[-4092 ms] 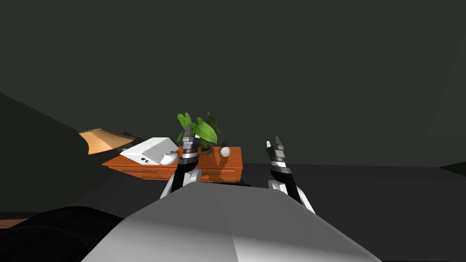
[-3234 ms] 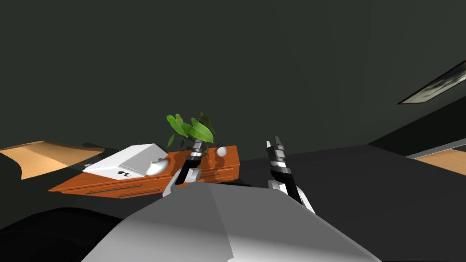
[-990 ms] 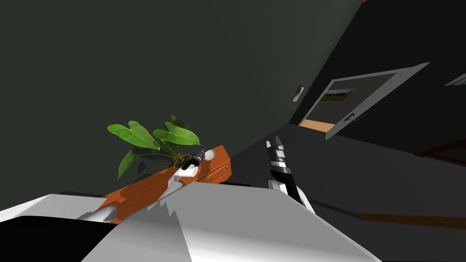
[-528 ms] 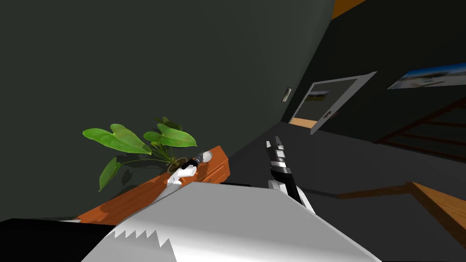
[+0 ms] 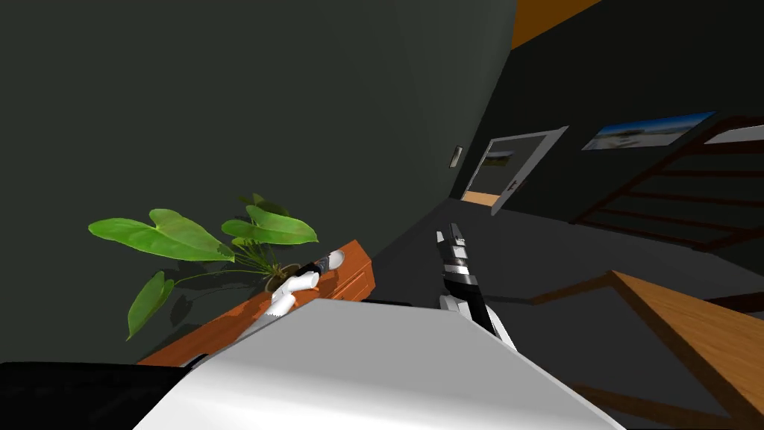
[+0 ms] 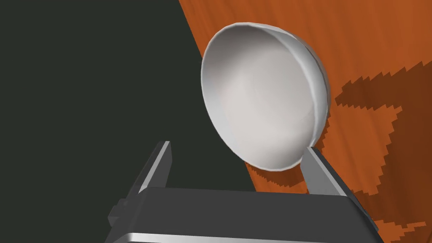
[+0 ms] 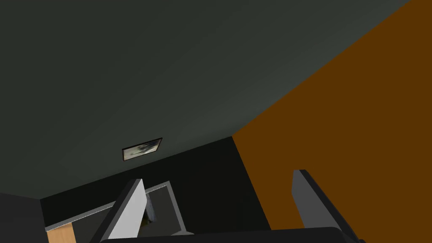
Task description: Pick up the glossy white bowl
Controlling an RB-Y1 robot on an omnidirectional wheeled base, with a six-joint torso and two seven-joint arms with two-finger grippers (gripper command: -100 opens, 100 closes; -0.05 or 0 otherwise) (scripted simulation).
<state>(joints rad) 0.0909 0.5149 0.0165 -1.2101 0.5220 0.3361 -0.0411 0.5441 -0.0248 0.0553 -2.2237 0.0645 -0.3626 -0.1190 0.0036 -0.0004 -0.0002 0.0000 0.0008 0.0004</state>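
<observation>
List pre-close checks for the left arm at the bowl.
1. Left gripper open: ok.
2. Bowl ahead of it, on the orange-brown cabinet: ok.
3. Bowl wall between the fingers: not ok. It lies past the tips, with one finger at its near edge and the other off to the side.
4. That finger touching the bowl: cannot tell.
5. Plant out of the path from gripper to bowl: ok. It stands beside the forearm.
6. Right gripper open, raised away from the cabinet: ok.
</observation>
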